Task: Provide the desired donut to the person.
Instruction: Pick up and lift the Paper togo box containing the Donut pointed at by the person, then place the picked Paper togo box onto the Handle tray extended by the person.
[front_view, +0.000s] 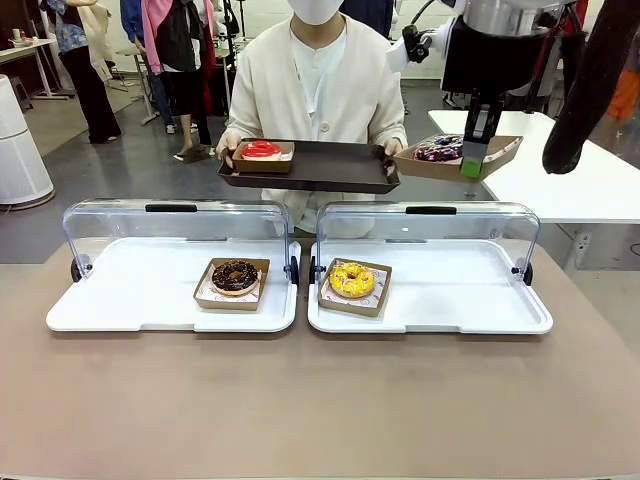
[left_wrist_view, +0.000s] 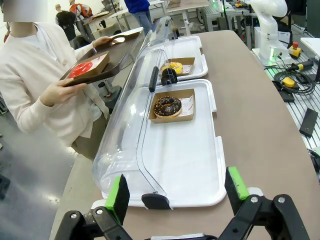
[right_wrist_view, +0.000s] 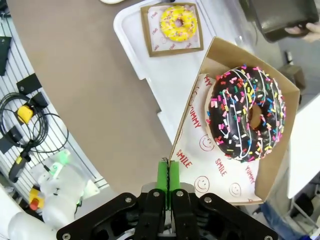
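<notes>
The sprinkled chocolate donut (right_wrist_view: 247, 112) sits in a shallow cardboard tray (right_wrist_view: 220, 52), raised at the far right just beside the person's (front_view: 320, 90) dark serving tray (front_view: 320, 165). The right fingers (right_wrist_view: 162, 175) are pinched closed on one thin rim corner. That card is light but bendy and probably sags away from the pinch, so the soft iced donut could slide. Hold the card only, and level. Whether the two trays touch is unclear. The left fingers (left_wrist_view: 118, 197) stand open over the worktop's (left_wrist_view: 250, 100) left end.
</notes>
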